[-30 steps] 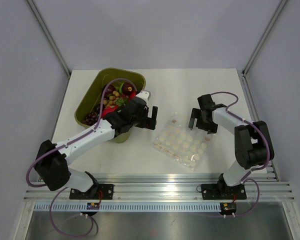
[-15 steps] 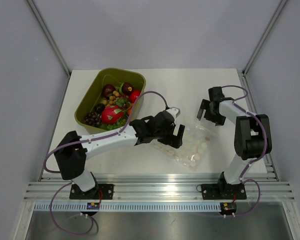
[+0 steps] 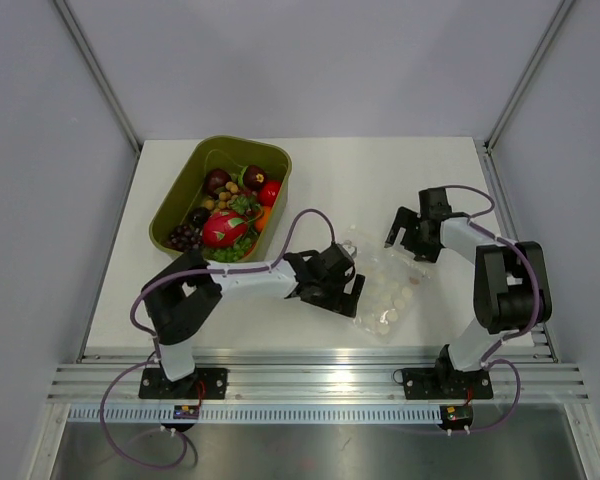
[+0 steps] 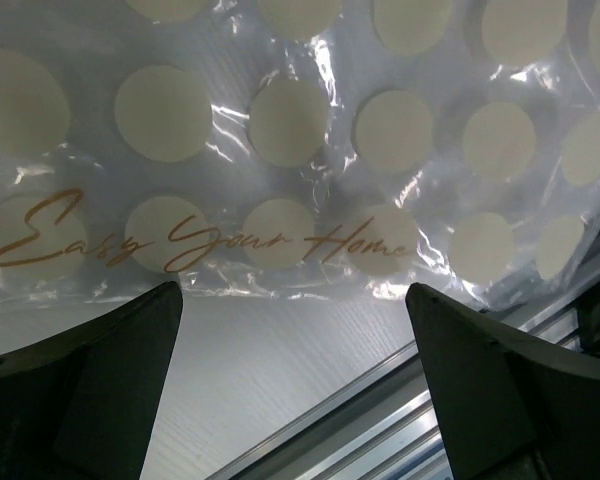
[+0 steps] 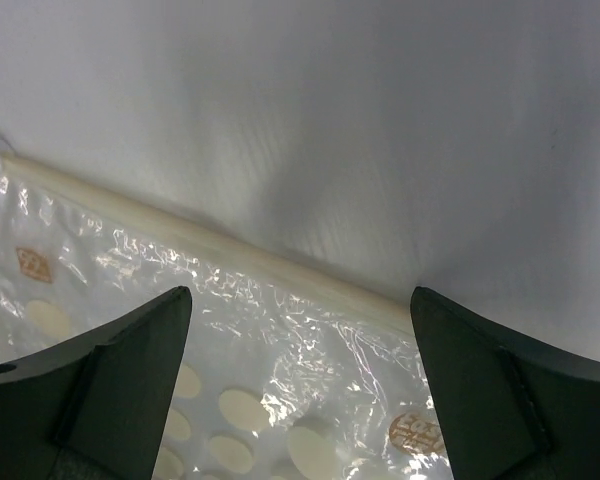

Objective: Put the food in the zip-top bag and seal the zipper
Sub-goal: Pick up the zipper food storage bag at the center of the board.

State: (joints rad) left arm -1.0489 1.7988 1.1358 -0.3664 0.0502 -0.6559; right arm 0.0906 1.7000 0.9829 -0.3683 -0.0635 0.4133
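The clear zip-top bag [image 3: 385, 285] with pale round dots lies crinkled on the white table between my grippers. My left gripper [image 3: 352, 293] is open and empty at the bag's left near edge. In the left wrist view [image 4: 292, 290] the bag [image 4: 300, 120] with gold script lies just beyond the fingertips. My right gripper [image 3: 402, 243] is open and empty over the bag's far edge. In the right wrist view [image 5: 300, 300] the pale zipper [image 5: 210, 240] runs across just ahead of the fingertips. The food [image 3: 222, 228] sits in the olive-green tub [image 3: 176, 200].
The tub stands at the back left of the table. Metal rails [image 3: 310, 372] run along the near edge, close below the bag. Slanted frame posts [image 3: 100, 75] rise at the back corners.
My left arm has swung from the tub rightward and nearer, down to the bag's left edge. My right gripper rose, then came down on the far edge. The bag has stayed in place.
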